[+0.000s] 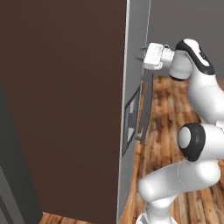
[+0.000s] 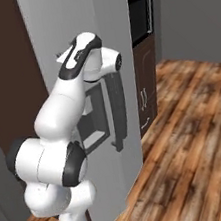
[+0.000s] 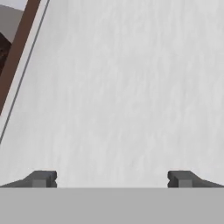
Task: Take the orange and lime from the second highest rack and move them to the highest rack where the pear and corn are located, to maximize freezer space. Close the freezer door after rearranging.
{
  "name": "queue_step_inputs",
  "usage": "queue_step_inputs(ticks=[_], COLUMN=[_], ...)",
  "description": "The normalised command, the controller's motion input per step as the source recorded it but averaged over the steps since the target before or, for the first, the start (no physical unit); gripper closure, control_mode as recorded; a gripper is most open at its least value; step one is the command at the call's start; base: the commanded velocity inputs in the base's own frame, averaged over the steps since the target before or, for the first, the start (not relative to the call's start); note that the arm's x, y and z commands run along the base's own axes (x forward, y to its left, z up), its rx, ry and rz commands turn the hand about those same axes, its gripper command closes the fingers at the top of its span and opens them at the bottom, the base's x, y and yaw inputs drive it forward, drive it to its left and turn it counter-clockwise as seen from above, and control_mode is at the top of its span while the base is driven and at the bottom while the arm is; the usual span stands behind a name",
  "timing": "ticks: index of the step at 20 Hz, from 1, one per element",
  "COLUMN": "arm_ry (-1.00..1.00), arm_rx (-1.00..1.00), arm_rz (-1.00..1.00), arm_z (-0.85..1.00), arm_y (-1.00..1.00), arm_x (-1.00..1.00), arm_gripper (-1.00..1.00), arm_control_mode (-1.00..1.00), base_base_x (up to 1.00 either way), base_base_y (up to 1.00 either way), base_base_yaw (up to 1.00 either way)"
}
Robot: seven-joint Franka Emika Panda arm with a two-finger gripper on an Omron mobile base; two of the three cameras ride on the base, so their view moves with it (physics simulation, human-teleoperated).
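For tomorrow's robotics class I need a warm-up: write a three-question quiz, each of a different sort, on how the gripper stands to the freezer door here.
1. True or false: the gripper is shut on the bar handle.
2. Which side of the freezer door does the hand face? A white moulded inner side; B grey outer face; C top edge.
3. Fill in: the floor is made of ____ planks.

Key: 1 false, the fingertips stand wide apart with nothing between them; 2 B; 3 wooden.

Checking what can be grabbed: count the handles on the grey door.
1: a long dark handle runs down the freezer door, just below the hand. Others may be hidden.
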Motion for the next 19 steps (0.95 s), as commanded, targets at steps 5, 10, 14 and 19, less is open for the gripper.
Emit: queue_step_inputs(ticks=[5, 10, 14, 19], arm_ry=[0.11, 0.08, 0.09, 0.0], arm_rx=[0.13, 0.05, 0.0, 0.0], arm_rz=[0.23, 0.2, 0.03, 0.0], arm_z=[-0.04, -0.08, -0.07, 0.0], arm_y=[0.73, 0.71, 0.3, 0.0], arm_x=[0.06, 0.0, 0.0, 0.0], arm_gripper=[-1.0, -1.0, -1.0, -1.0], arm_control_mode=[-1.0, -1.0, -1.0, -1.0], base_base_x=[0.0, 0.0, 0.0, 0.0], base_base_y=[0.0, 0.0, 0.0, 0.0], base_base_yaw=[0.0, 0.0, 0.0, 0.0])
